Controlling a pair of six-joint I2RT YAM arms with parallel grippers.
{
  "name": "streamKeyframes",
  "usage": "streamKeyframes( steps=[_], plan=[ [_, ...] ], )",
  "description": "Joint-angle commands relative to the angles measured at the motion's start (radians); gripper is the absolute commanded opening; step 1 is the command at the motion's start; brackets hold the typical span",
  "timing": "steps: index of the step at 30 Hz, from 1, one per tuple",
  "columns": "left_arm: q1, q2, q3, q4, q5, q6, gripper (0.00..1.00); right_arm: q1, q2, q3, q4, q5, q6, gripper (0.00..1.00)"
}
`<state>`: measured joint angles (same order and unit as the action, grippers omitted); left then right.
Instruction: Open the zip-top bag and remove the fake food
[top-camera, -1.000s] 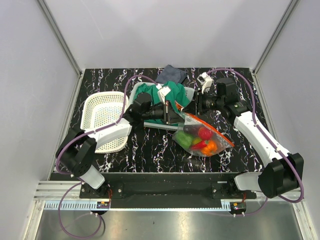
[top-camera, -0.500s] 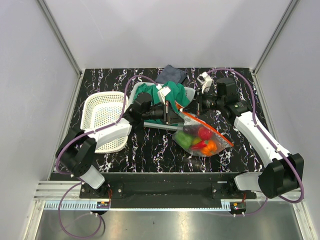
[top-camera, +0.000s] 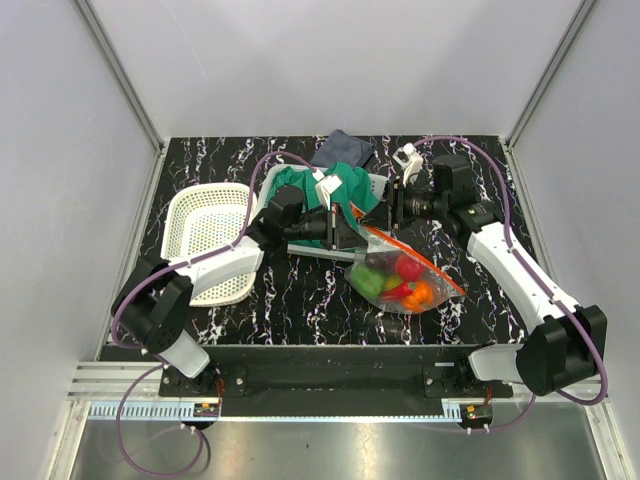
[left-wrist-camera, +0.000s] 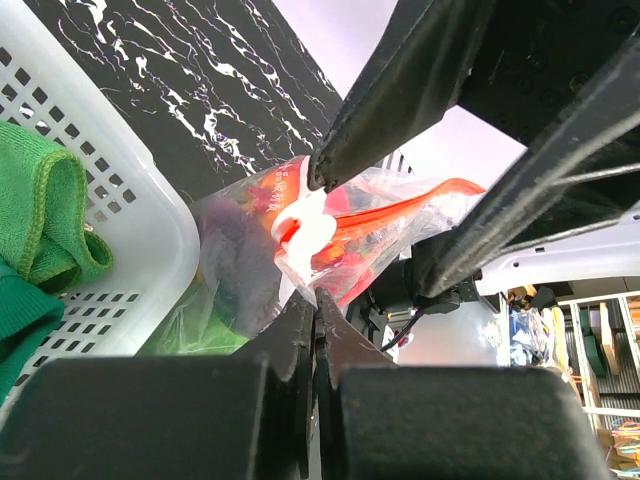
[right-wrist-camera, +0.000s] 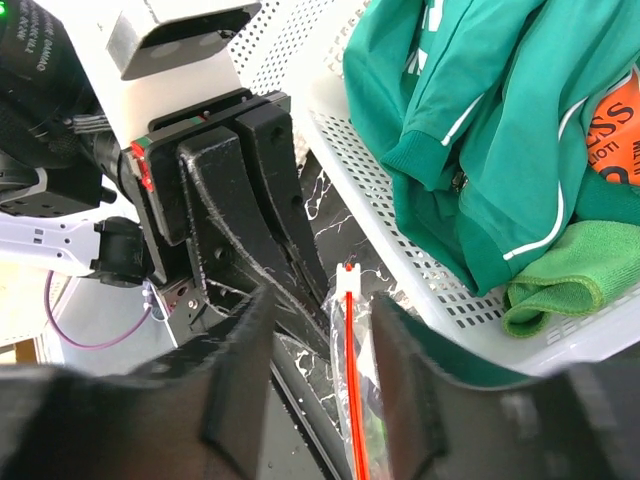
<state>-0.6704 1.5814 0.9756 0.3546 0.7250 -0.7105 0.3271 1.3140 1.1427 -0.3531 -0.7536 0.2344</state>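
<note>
Pinching the clear crinkly zip-top bag (top-camera: 445, 280) of toy plastic food (top-camera: 405, 268) on the black marbled table (top-camera: 300, 310), the left gripper (left-wrist-camera: 316, 305), jaws together on the film, could lose it if the right gripper (right-wrist-camera: 320, 305), jaws apart astride the orange-red zip strip (right-wrist-camera: 350, 380), tugs askew.

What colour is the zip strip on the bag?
Orange-red; the zip strip shows best in the left wrist view.
</note>
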Motion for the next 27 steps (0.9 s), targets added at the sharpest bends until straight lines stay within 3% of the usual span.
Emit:
streamKeyframes(
  steps=[1,12,16,18,21,27],
  plan=[
    [-0.003,-0.021,0.040,0.027,0.005,0.016,0.00,0.006,0.025,0.023,0.042,-0.018,-0.009,0.47],
    [-0.006,-0.018,0.041,0.035,0.013,0.013,0.00,0.006,0.048,0.008,0.089,-0.033,0.020,0.37],
    [-0.008,-0.018,0.035,0.040,0.013,0.011,0.00,0.007,0.057,0.009,0.098,-0.056,0.029,0.25],
    [-0.008,-0.020,0.034,0.041,0.010,0.009,0.00,0.007,0.056,0.008,0.103,-0.052,0.031,0.25],
    [-0.008,-0.023,0.037,0.043,0.014,0.008,0.00,0.007,0.051,0.005,0.098,-0.049,0.022,0.36],
    [-0.008,-0.020,0.051,0.038,0.031,0.008,0.00,0.007,0.060,0.006,0.092,-0.066,0.017,0.32]
  ],
)
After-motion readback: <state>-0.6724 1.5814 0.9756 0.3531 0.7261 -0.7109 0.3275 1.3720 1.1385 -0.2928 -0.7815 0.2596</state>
